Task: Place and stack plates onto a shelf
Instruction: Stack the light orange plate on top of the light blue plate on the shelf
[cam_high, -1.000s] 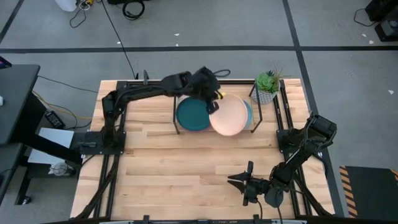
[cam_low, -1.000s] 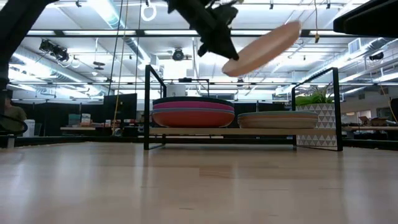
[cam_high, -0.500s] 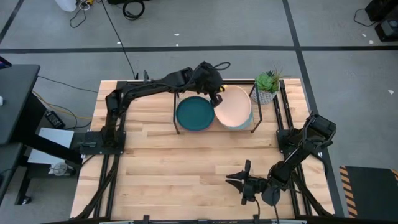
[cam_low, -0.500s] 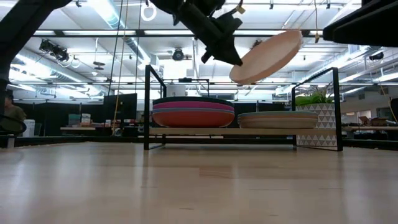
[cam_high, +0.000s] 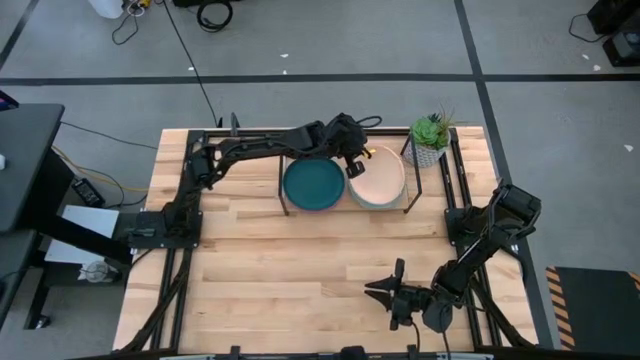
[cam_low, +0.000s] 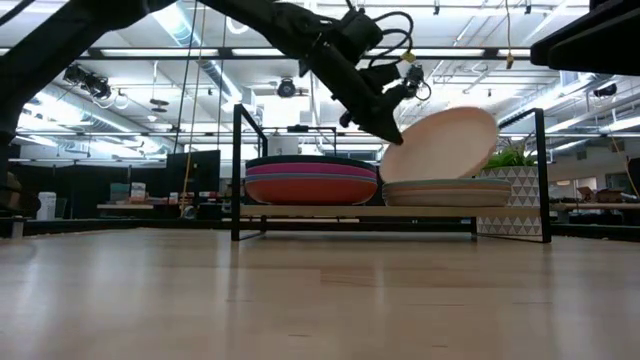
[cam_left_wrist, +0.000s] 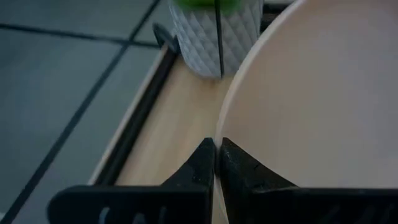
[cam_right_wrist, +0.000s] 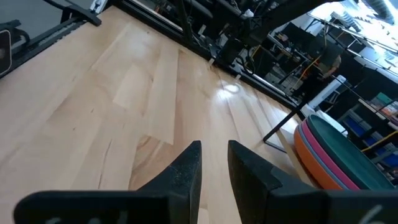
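Observation:
My left gripper reaches over the shelf and is shut on the peach plate. That plate hangs tilted over the right-hand stack of plates. The left-hand stack sits on the shelf board with the dark teal plate on top and pink and orange ones below. My right gripper waits open near the table's near edge, touching nothing. My left gripper pinches the peach plate's rim between its two fingers, at the edge nearest the left-hand stack, reaching in slanting down from the table's left. The plate sits tilted, held edge low and opposite edge raised; whether the low edge touches the stack I cannot tell.
A small plant in a white patterned pot stands just right of the shelf, close to the raised plate edge. The shelf's black frame uprights rise at its ends. Bare wooden tabletop lies between the shelf and my right gripper.
My left gripper has moved down and a little toward the table's right and far edge, carrying the peach plate from high above the shelf down to just over the right-hand stack. The plate has stayed tilted, its raised edge pointing right.

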